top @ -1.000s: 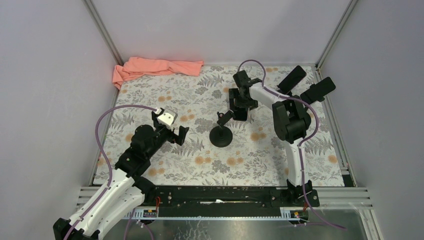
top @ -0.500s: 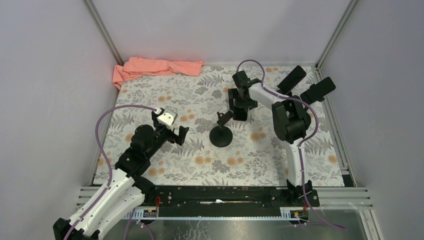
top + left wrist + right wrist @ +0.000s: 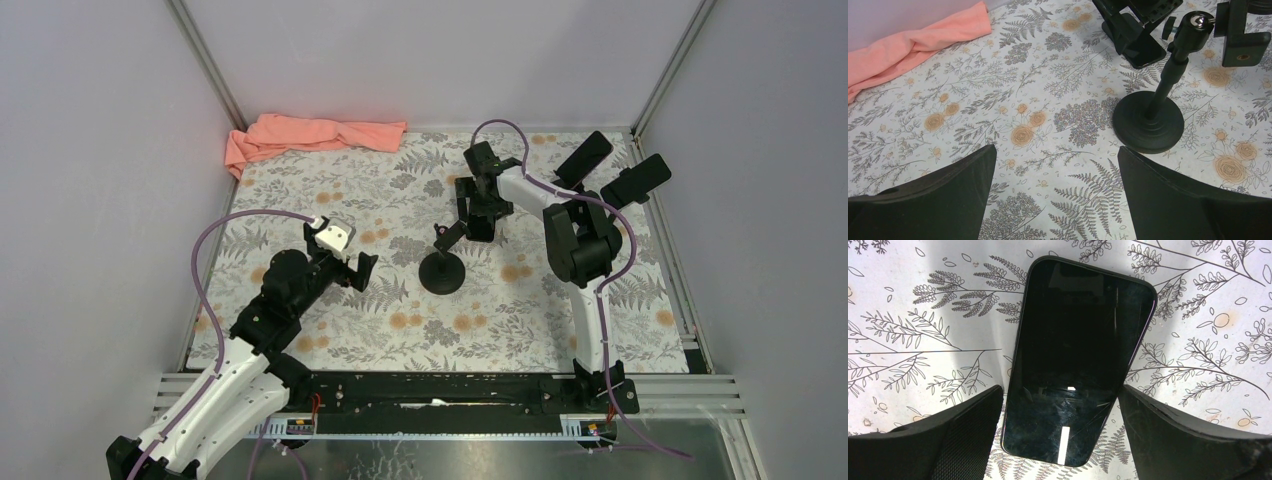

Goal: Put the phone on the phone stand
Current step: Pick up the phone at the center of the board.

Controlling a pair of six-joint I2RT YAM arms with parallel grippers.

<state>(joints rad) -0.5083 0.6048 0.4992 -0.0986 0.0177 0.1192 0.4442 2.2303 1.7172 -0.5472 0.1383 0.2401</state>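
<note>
On the table [image 3: 560,330], which is covered with a cloth printed with grey ferns and orange flowers, both arms are stretched forward. The left arm [image 3: 250,340] reaches over the near left part of the table. Its left gripper [image 3: 1055,150] is held above the cloth with the jaws wide apart and nothing between them, and it points toward the middle.

The right arm [image 3: 580,250] bends from the right side toward the far middle of the table. There the right gripper [image 3: 1060,390] is lowered over the phone. Its jaws are apart, one finger on each long side of the phone and very close to the edges. From the right wrist view I cannot tell if the pads really touch.

A pink cloth [image 3: 310,135] lies crumpled at the far left corner, well apart from both grippers.

The phone stand [image 3: 1148,122] is upright near the centre, between the two grippers. It has a round black base, a thin post and a ball joint on top with a black clamp.

The phone [image 3: 1078,355] lies flat on the table with the dark screen up, just beyond the stand. Thin cracks show in the lower part of the glass.
</note>
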